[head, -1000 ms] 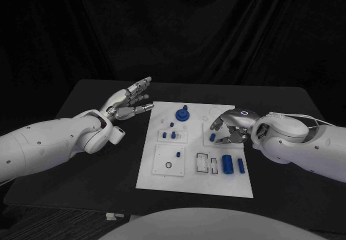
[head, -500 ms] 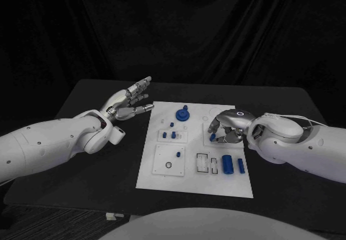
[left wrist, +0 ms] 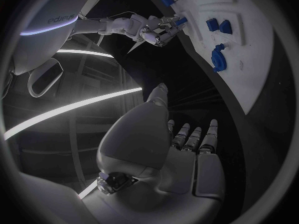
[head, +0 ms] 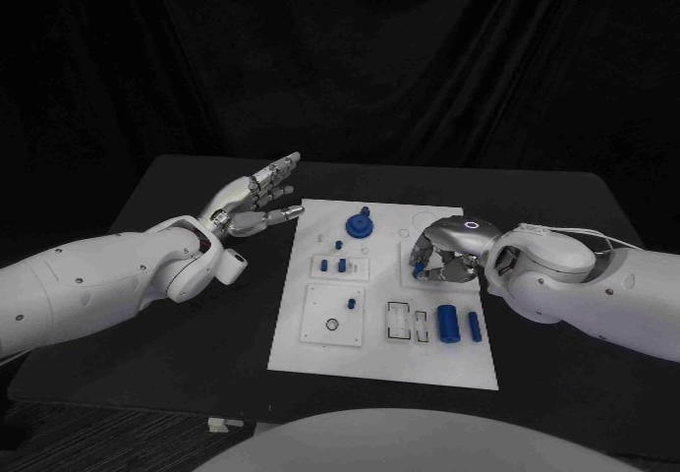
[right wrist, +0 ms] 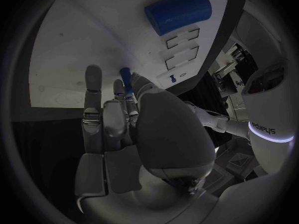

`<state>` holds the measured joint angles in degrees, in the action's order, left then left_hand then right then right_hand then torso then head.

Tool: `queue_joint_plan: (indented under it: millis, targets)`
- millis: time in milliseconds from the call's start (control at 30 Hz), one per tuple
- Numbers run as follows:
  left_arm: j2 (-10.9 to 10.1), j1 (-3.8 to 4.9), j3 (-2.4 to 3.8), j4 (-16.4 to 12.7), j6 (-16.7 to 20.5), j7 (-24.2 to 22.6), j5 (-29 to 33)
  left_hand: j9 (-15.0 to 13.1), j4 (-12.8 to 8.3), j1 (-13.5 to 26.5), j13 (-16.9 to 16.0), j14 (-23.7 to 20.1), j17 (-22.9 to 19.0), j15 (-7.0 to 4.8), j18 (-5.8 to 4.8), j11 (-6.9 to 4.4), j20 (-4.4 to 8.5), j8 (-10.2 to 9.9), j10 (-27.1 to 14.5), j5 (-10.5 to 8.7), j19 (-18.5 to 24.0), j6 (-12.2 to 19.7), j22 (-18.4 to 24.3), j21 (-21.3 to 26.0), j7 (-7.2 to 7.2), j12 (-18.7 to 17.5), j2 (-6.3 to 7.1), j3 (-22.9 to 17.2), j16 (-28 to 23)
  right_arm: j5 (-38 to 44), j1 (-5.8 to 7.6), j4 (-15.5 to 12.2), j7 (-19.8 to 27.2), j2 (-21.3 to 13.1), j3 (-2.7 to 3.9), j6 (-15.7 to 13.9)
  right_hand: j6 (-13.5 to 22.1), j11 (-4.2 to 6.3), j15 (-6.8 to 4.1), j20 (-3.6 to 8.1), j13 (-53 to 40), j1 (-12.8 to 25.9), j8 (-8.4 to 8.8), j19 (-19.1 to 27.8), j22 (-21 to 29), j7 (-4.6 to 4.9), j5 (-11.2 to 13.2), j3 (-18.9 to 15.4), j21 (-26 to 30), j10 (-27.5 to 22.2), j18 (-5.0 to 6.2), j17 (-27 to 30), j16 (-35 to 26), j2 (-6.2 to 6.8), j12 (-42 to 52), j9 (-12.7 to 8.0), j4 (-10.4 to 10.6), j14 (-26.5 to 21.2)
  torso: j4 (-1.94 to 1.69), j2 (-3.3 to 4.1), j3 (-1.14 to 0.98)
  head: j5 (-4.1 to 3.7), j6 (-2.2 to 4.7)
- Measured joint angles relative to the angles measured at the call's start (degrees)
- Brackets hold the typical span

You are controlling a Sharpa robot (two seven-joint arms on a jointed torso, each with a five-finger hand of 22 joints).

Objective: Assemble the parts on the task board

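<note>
Robotics lab: black table (head: pixel 185 324), black curtain backdrop (head: pixel 425 79), white task board (head: pixel 382 369) centred.

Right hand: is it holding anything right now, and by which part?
The right hand pinches a small blue part in its fingers over the task board, gripping one end; the other end sticks out. The left hand holds nothing.
</note>
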<state>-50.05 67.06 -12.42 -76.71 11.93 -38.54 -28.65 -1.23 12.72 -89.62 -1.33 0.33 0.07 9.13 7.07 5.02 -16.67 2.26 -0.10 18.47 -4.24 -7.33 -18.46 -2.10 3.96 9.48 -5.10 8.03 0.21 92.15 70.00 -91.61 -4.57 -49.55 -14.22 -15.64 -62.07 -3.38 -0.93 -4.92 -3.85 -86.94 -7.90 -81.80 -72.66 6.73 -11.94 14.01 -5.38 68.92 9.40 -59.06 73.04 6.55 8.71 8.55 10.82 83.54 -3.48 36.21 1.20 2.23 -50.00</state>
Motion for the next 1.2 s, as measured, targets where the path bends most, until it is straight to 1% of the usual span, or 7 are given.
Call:
queue_joint_plan:
  millis: [200,400,533,667,833,1033,1200]
  targets:
    - [0.0,-0.02,0.00,0.0,-0.1,0.0,0.0,0.0,0.0,0.0,0.0,0.2,0.1,0.20,0.00,0.20,0.00,0.0,0.2,0.00,0.0,-0.6,-0.2,0.0,-0.58,0.0,0.00,0.0,0.0,-0.2,-0.01,-0.3,0.2,-0.4,0.00,-0.6,-0.7,0.31,-0.20,0.21,0.0,-0.3,0.02,0.2,-0.3,-0.25,0.0,0.9,-0.2,0.7,0.00,0.3,0.0,0.28,-0.4,0.2,-0.5,-0.2,0.00,-0.02,-0.02,-0.03,0.00]
    - [-0.1,-0.02,0.00,-0.1,-0.2,0.1,0.0,-0.2,-0.2,-0.2,0.0,0.6,0.2,0.62,-0.01,0.62,-0.23,0.0,0.2,0.06,-0.2,-1.4,-0.7,0.0,-1.41,0.4,-0.22,-0.2,0.0,-1.2,0.07,-1.6,0.4,-1.4,0.00,-2.0,-1.6,0.26,-0.41,0.42,0.2,-0.9,0.15,0.0,-0.9,-0.22,-1.8,2.0,-0.8,1.5,0.01,0.3,0.0,0.32,-1.3,0.5,-1.0,0.0,-0.03,-0.05,-0.02,0.08,0.00]
    - [-0.1,-0.02,0.00,-0.1,-0.3,0.1,0.0,-0.2,-0.3,-0.2,-0.1,0.8,0.3,0.82,0.00,0.84,-0.22,0.0,0.4,0.22,-0.6,-1.9,-1.0,0.0,-1.51,0.7,-0.22,-0.3,0.0,-1.9,1.12,-2.8,0.5,-2.1,-0.02,-3.2,-2.3,0.42,-0.41,0.42,0.2,-1.0,-0.14,0.0,-1.2,-0.50,-2.2,2.2,-1.3,2.0,0.00,0.0,0.0,0.40,-1.6,0.5,-1.1,0.0,-0.05,-0.07,0.01,0.24,0.00]
    - [-0.1,-0.03,0.00,-0.1,-0.3,0.2,0.0,-0.2,-0.3,-0.1,-0.1,0.8,0.3,0.85,0.00,1.04,-0.21,0.0,0.6,0.22,-1.0,-2.1,-1.5,-0.2,-1.71,0.7,-0.32,-0.3,0.0,-2.4,2.93,-4.4,0.5,-3.0,0.05,-4.3,-3.6,0.83,-0.61,0.62,0.1,-0.7,-0.60,-0.2,-1.6,-0.88,-2.2,2.4,-1.9,2.8,0.00,-0.2,0.0,0.76,-2.1,0.5,-0.9,0.2,-0.05,-0.09,0.02,0.36,0.00]
    - [-0.1,-0.03,0.00,-0.1,-0.4,0.3,0.0,-0.2,-0.5,-0.2,-0.1,1.1,0.4,1.12,0.01,1.25,-0.21,0.0,0.4,0.22,-1.5,-2.3,-2.1,-0.4,-1.92,1.0,-0.68,-0.5,0.1,-2.9,4.44,-6.7,0.3,-4.2,0.07,-4.8,-4.0,0.75,-0.82,0.62,0.1,-0.6,-0.74,-0.2,-1.8,-0.94,-2.1,2.4,-2.4,3.2,0.00,-0.1,0.0,0.76,-2.4,0.6,-0.9,0.4,-0.06,-0.11,0.04,0.58,0.00]
    - [0.0,-0.03,0.00,0.0,-0.4,0.4,0.0,-0.2,-0.5,-0.2,-0.1,1.1,0.4,1.12,0.01,1.25,-0.21,0.0,0.4,0.22,-1.5,-2.3,-2.1,-0.4,-1.92,1.0,-0.68,-0.5,0.2,-3.3,5.13,-10.7,0.2,-4.8,0.05,-4.7,-4.1,1.02,-0.82,0.62,0.1,-0.1,-0.74,-0.2,-1.8,-1.03,-1.7,2.4,-2.4,3.5,0.00,-0.3,0.0,0.52,-2.4,0.5,-0.9,0.4,-0.07,-0.07,0.08,0.82,0.00]
    - [0.2,-0.08,0.00,0.1,-0.5,0.5,0.0,-0.2,-0.5,-0.2,-0.1,1.1,0.4,1.12,0.01,1.44,-0.21,0.0,0.6,0.22,-1.5,-2.3,-1.7,-0.4,-1.92,0.9,-0.68,-0.5,0.2,-3.5,5.12,-12.4,0.2,-2.8,0.03,-4.3,-4.1,1.03,-0.82,0.82,0.1,0.1,-0.73,-0.4,-1.8,-1.08,-1.7,2.4,-2.4,3.5,0.00,-0.8,0.0,0.54,-2.7,0.5,-1.0,0.4,-0.08,-0.02,0.09,0.90,0.00]
